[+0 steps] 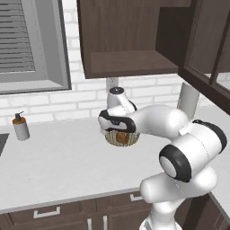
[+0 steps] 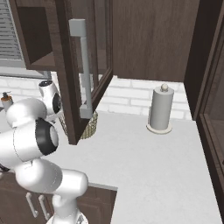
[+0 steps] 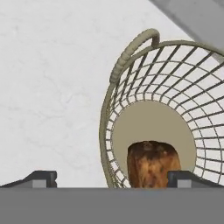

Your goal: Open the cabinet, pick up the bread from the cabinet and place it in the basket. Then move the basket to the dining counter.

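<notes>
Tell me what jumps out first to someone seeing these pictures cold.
The white arm bends low over the pale worktop, its gripper open above the basket, one fingertip on each side of the rim. The bread already lies on the basket's floor. Above, the cabinet stands open, its glass door swung out toward the right base camera.

A soap dispenser (image 1: 20, 126) stands on the pale surface (image 1: 58, 166) below a shuttered window (image 1: 27, 42). A paper towel roll (image 2: 160, 109) stands upright near the white brick wall (image 2: 131, 94).
</notes>
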